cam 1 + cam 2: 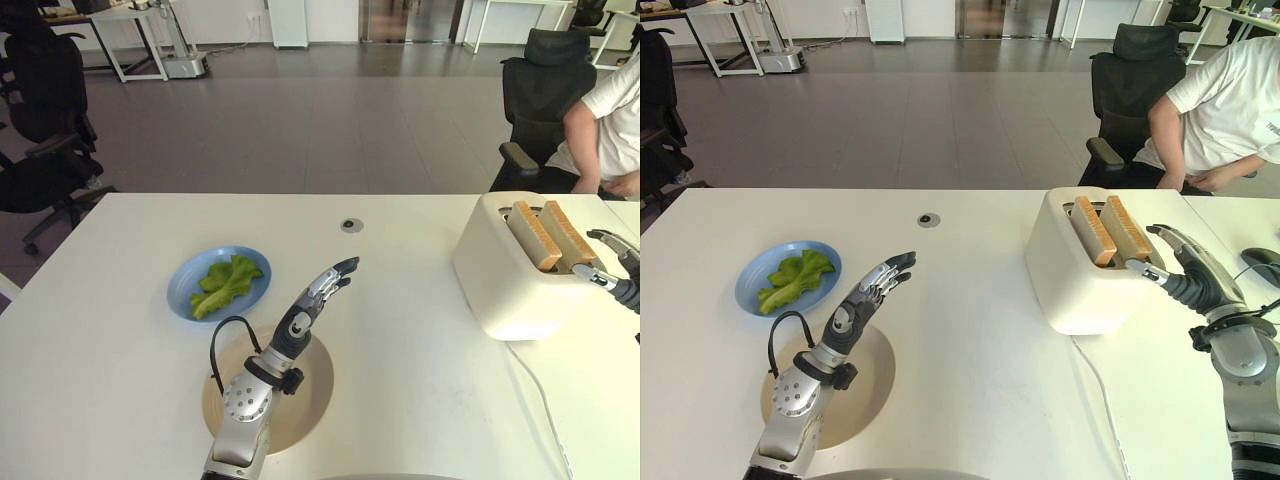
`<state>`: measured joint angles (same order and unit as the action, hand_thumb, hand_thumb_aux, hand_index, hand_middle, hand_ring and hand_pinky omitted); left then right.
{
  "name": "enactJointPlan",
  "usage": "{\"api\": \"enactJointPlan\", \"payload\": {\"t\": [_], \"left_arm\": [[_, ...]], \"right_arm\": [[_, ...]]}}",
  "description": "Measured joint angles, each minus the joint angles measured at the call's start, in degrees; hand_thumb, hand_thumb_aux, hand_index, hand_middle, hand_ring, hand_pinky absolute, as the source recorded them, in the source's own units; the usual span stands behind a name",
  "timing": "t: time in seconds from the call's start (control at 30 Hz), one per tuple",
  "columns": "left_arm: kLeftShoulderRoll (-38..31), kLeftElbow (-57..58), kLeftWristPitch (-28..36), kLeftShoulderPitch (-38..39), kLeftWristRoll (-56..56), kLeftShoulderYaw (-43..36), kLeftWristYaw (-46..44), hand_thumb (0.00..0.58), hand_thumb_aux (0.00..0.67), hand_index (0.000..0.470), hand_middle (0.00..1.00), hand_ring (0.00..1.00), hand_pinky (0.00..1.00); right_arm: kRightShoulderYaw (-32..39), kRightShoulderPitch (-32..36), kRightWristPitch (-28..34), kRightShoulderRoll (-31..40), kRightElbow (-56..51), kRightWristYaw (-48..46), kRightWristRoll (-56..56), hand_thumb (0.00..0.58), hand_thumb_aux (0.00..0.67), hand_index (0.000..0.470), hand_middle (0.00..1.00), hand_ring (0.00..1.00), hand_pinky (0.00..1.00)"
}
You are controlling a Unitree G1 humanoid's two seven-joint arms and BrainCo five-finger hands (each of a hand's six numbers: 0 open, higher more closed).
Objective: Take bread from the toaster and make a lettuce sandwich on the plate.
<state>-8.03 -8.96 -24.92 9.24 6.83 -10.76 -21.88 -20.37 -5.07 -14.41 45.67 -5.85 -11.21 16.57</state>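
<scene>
Right hand (1198, 283), right of frame: fingers spread, thumb tip at the near end of the right bread slice (1128, 230), forefinger along its right side, contact unclear, nothing gripped. That slice and a second slice (1094, 232) stand upright side by side in the slots of the white toaster (1080, 295), right of centre on the table (980, 330). Left hand (868, 298), lower left: fingers straight and held together, empty, over the far edge of a tan disc (868, 385); lettuce (792, 280) lies on the blue plate (752, 300), up and left of that hand, well apart from the toaster.
</scene>
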Motion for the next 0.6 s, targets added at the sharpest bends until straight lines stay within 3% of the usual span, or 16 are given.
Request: {"api": "enactJointPlan", "payload": {"t": [0.03, 0.07, 0.1, 0.17, 0.47, 0.6], "left_arm": [[0.00, 0.01, -0.02, -0.01, 0.00, 0.00, -0.01, 0.000, 0.000, 0.000, 0.00, 0.00, 0.00], [0.00, 0.04, -0.04, -0.02, 0.00, 0.00, -0.02, 0.000, 0.000, 0.000, 0.00, 0.00, 0.00], [-0.01, 0.07, -0.06, -0.02, 0.00, 0.00, -0.02, 0.000, 0.000, 0.000, 0.00, 0.00, 0.00], [-0.02, 0.15, -0.10, -0.03, 0.00, 0.01, -0.03, 0.000, 0.000, 0.000, 0.00, 0.00, 0.00], [-0.06, 0.90, -0.45, -0.51, -0.02, 0.04, -0.31, 0.000, 0.000, 0.000, 0.00, 0.00, 0.00], [-0.09, 1.25, -0.97, -0.57, -0.04, 0.20, -0.29, 0.000, 0.000, 0.000, 0.00, 0.00, 0.00]], "right_arm": [[0.21, 0.11, 0.09, -0.12, -0.03, 0.04, -0.01, 0.432, 0.331, 0.232, 0.00, 0.00, 0.00], [0.27, 0.47, 0.09, -0.37, -0.06, 0.37, -0.36, 0.485, 0.399, 0.280, 0.00, 0.00, 0.00], [0.28, 0.96, -0.03, -0.40, -0.04, 0.57, -0.56, 0.509, 0.436, 0.306, 0.00, 0.00, 0.00], [0.39, 2.06, -0.09, -0.45, -0.03, 0.90, -1.22, 0.580, 0.670, 0.470, 0.00, 0.00, 0.00], [0.34, 2.18, 0.80, -3.04, 0.07, 0.51, -7.03, 0.580, 0.670, 0.470, 0.00, 0.00, 0.00], [-3.70, 5.25, 7.75, -7.09, -0.06, -2.16, -19.78, 0.580, 0.670, 0.470, 0.00, 0.00, 0.00]]}}
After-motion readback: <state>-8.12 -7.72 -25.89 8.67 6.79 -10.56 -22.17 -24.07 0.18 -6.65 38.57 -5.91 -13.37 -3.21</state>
